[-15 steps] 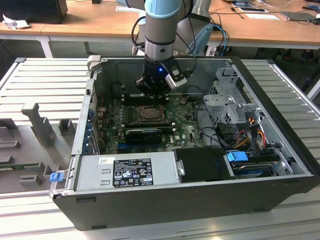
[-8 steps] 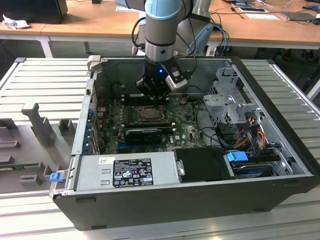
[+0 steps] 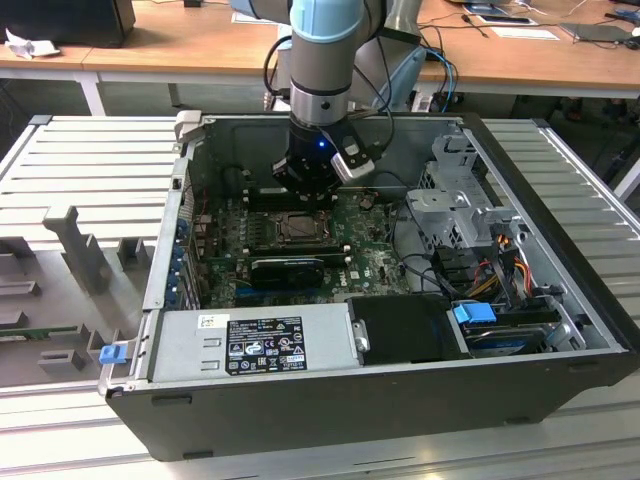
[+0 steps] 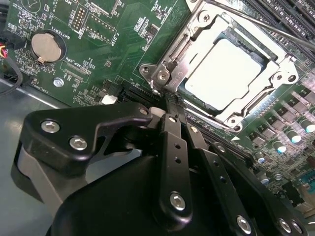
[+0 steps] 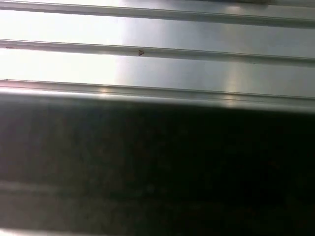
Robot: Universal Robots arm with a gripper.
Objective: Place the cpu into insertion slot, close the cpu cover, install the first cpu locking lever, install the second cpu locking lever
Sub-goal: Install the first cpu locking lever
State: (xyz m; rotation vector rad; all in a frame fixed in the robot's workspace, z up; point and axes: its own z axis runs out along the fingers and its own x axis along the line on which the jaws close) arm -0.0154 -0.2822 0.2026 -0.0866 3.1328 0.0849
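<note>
An open computer case (image 3: 560,385) lies on a ribbed metal table (image 3: 90,160) (wooden desks behind). In the second wrist view, the gripper (image 4: 170,101), fingers closed, touches the cpu cover (image 4: 197,46) over the seated cpu (image 4: 229,69).

The arm reached straight down inside the open case with its wrist vertical, and the gripper (image 4: 170,101) had its black fingers (image 4: 173,129) drawn together, tips meeting.

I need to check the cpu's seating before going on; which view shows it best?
The second wrist view: the cpu lies pale and close up inside the cpu cover, beyond the gripper. The exterior view shows it small and dark under the arm. The first wrist view faces ribbed metal.
</note>
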